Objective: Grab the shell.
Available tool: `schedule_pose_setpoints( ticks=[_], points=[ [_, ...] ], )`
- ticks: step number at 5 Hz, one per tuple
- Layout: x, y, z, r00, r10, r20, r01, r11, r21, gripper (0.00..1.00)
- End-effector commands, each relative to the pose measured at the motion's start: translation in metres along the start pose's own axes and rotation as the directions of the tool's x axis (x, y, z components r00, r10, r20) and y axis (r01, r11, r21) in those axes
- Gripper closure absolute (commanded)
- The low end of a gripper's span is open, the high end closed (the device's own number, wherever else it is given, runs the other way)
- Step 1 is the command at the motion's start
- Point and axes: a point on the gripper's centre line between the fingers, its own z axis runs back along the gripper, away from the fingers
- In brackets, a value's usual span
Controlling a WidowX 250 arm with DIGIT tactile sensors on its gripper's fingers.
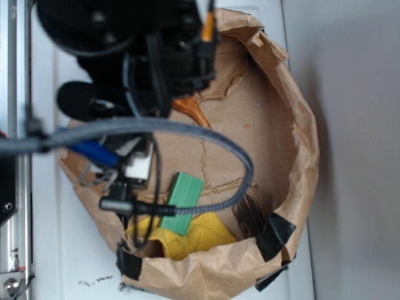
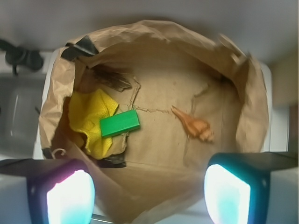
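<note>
The orange-brown spiral shell lies on the brown paper floor of a paper-lined basket, its pointed tail toward the middle. In the exterior view only its orange tail shows below the black arm. My gripper is open and empty, its two glowing pads wide apart, held high above the basket's near wall. The shell is well ahead of the jaws, a little right of centre.
A green block rests partly on a yellow cloth. A dark rough bark-like piece lies at the far left. The crumpled paper wall rings everything, with black tape on its rim. A grey cable crosses the exterior view.
</note>
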Motion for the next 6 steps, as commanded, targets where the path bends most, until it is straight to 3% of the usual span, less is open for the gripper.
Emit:
schedule_pose_setpoints(
  ticks=[1,2,3,4,5,6],
  points=[
    [0.005,0.003,0.014,0.999,0.015,0.049,-0.016,1.0,0.025,0.0],
    [0.005,0.003,0.014,0.999,0.015,0.049,-0.016,1.0,0.025,0.0],
    [0.02,0.02,-0.016,0.989,-0.138,0.05,0.134,0.988,0.077,0.0],
    [0.024,0.03,-0.049,0.967,-0.246,0.069,0.231,0.957,0.175,0.0],
    [0.019,0.036,-0.078,0.916,-0.4,0.028,0.39,0.906,0.167,0.0],
    [0.017,0.05,-0.093,0.861,-0.508,0.018,0.504,0.858,0.093,0.0]
  ],
)
